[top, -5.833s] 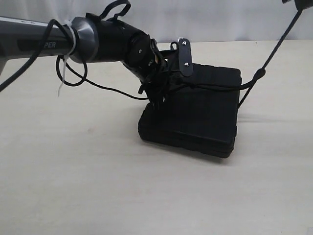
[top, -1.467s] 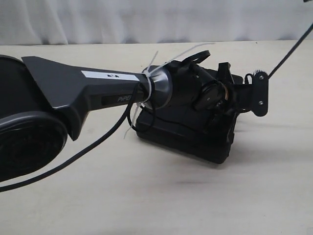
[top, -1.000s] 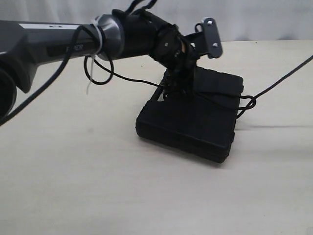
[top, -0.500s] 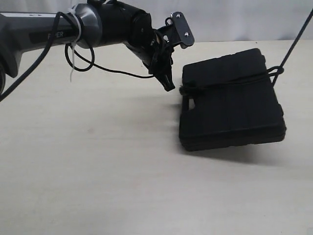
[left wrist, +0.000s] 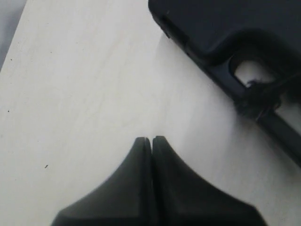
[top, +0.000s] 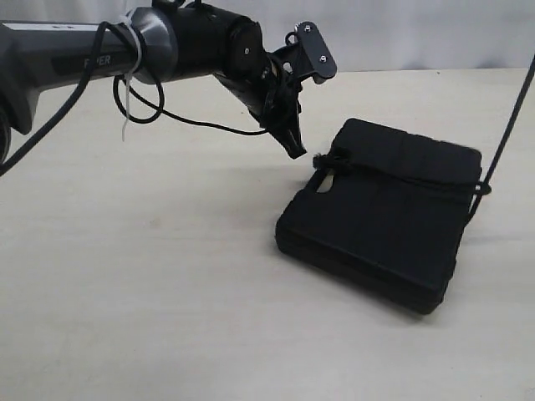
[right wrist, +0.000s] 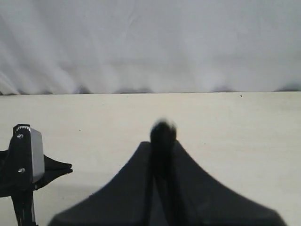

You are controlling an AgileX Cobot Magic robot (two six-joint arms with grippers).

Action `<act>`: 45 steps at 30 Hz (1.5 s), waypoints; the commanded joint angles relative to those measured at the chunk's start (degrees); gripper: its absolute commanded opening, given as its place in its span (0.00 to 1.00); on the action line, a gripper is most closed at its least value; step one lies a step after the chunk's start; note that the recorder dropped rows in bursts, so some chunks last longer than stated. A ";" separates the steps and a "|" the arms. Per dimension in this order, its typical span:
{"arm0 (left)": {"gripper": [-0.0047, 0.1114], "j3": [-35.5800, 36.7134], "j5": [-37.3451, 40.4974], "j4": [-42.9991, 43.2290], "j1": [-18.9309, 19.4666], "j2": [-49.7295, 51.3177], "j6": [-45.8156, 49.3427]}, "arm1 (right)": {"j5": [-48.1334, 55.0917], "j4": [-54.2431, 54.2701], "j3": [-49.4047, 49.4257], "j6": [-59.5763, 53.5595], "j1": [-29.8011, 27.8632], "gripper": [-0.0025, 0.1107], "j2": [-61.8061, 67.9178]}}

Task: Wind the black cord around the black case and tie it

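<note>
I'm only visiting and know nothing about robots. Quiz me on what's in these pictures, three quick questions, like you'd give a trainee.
1. True or false: the jaws of the left arm are gripping the black cord.
2. Where on the black case is the cord's knot? A) by the handle slot B) mid-lid C) on the table beside it
3. Fill in: the cord's free stretch rises off the case towards the ___ arm's jaws.
Key: 1 false, they are shut on nothing, just off the case; 2 A; 3 right.
</note>
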 commanded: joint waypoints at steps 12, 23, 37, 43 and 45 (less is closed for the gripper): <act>0.04 0.08 1.54 -1.38 0.20 -4.34 -0.55 | 2.50 -0.77 1.79 1.80 -0.17 0.52 10.59; 0.04 0.08 7.18 -1.33 0.74 -4.34 -0.55 | 2.24 -23.21 3.42 12.02 12.37 0.52 21.98; 0.04 0.08 8.97 -1.79 1.98 -4.34 -0.55 | 0.31 -43.75 1.31 27.87 12.98 0.30 35.26; 0.04 0.18 7.73 -1.79 1.98 -4.22 -0.55 | -0.94 -51.13 1.10 30.91 12.87 0.06 36.95; 0.04 0.72 6.80 -1.90 1.98 -4.22 -0.55 | -1.21 -53.52 1.02 34.15 12.79 0.06 36.46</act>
